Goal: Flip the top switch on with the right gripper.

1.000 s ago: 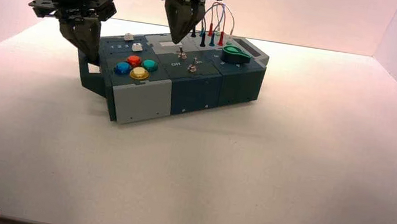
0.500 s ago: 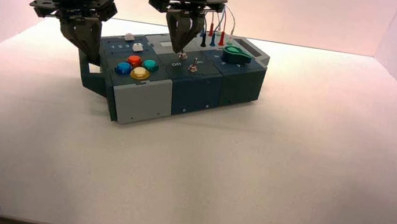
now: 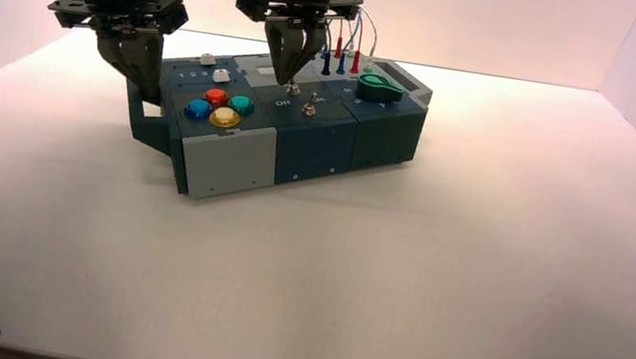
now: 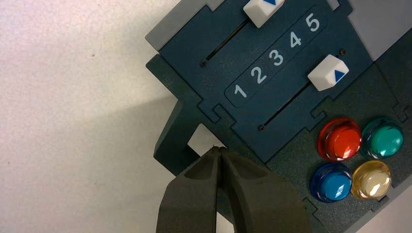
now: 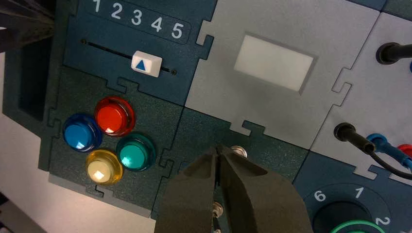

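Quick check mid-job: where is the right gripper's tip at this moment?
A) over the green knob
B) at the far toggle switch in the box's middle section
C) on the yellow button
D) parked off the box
B: the right gripper, fingers closed to a point, sits at the far toggle switch, behind the near switch.

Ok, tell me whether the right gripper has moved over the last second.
Yes. The right gripper has dropped toward the box, its tip now at the far switch.
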`<state>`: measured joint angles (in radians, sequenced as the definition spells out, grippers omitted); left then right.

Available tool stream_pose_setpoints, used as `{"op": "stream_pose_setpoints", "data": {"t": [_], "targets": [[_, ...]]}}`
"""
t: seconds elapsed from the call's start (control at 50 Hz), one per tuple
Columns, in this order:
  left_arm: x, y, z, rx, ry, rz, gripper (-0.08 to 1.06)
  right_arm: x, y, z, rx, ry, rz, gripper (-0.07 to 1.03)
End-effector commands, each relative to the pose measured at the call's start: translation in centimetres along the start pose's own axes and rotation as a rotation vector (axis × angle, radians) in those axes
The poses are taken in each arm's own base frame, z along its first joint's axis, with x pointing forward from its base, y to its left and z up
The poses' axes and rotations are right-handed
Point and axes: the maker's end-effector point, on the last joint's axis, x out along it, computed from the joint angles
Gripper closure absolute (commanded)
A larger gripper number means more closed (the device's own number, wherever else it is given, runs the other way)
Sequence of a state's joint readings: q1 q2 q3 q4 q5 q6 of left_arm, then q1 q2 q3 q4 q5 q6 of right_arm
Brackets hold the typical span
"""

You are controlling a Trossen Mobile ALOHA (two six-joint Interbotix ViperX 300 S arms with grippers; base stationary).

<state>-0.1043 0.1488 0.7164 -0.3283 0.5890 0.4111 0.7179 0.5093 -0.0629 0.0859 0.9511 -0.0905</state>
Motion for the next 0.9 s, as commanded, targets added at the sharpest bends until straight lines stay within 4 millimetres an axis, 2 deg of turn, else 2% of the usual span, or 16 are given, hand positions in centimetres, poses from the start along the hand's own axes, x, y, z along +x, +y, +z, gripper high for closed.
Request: {"op": "stream_pose_setpoints", "data": {"t": [0.02,0.9], "targets": [[1.1,-0.4,0.6,0.022,-0.008,0.006,1.01,-2.2,-2.1,1.1,0.014,-0.052,-0.047,0.98],[1.3,-0.4,0.0,0.012,0.007,0.007,1.01,-2.5,-5.4,1.1,0.062,-0.070,-0.109,0.98]]}}
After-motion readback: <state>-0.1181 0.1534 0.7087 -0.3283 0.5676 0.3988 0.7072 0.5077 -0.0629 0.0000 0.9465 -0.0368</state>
